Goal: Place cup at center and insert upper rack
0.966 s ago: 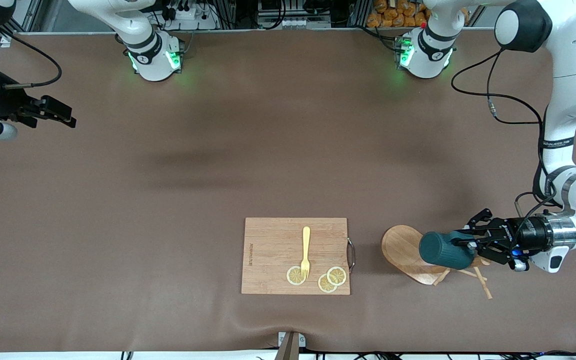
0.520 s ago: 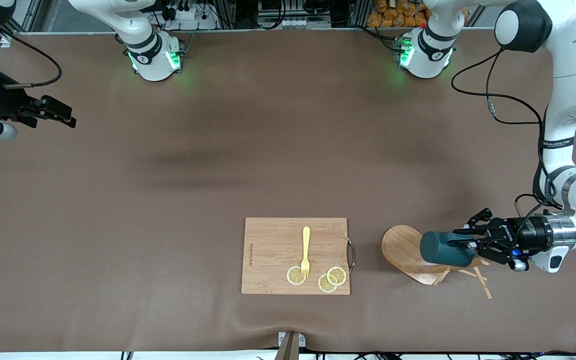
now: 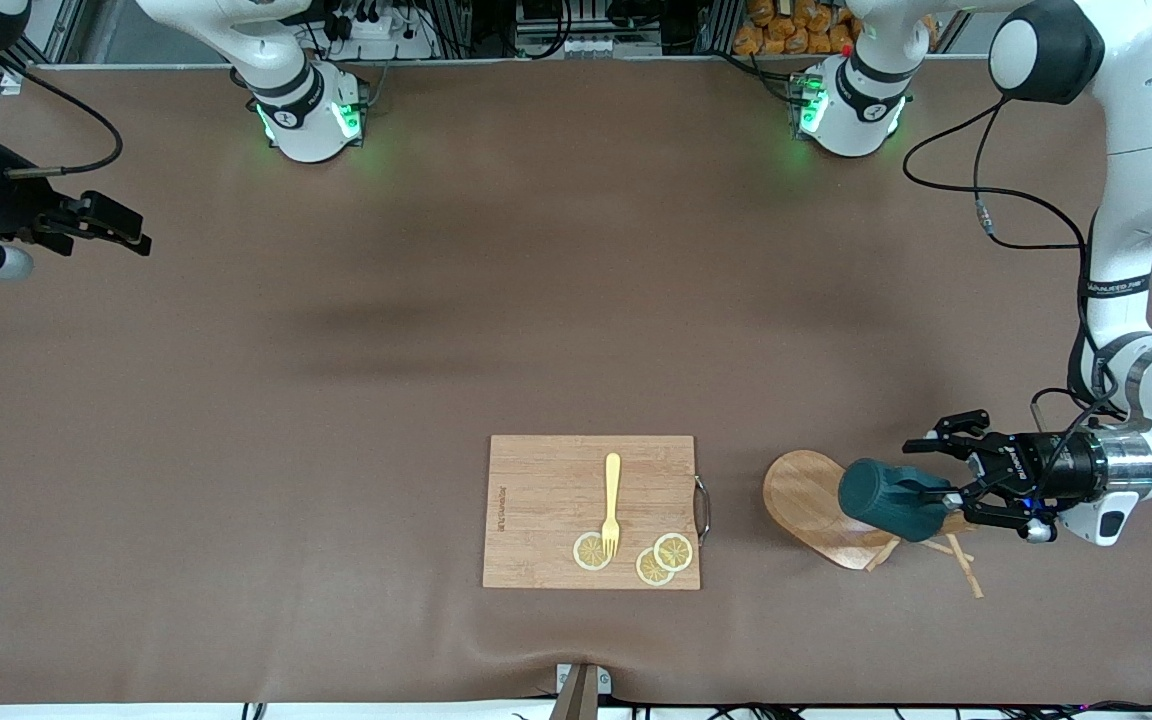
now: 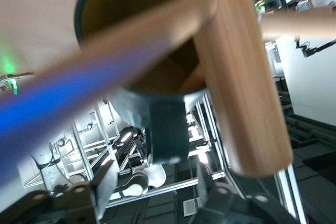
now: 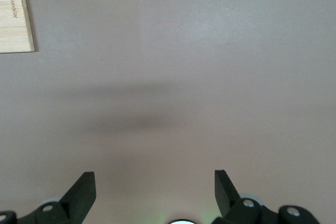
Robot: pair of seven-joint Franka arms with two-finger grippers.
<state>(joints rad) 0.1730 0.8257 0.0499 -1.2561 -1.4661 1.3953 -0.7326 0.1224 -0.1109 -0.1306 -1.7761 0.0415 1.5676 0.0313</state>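
Brown table (image 3: 336, 400): cutting board (image 3: 546, 490), mug tree (image 3: 816, 505).

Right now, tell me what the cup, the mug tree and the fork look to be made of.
Cup: probably glazed ceramic, going by its smooth dark teal outside and mustard inside.
Mug tree: light unpainted wood with visible grain on its oval base.
Fork: uniform pale yellow, likely plastic, possibly bamboo.

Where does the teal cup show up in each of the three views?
Front view: the cup hangs on the mug tree, just off the open left gripper.
Left wrist view: its yellow-lined mouth fills the upper part, a peg through it.
Right wrist view: not in it.
Shared landmark: the mug tree's post.
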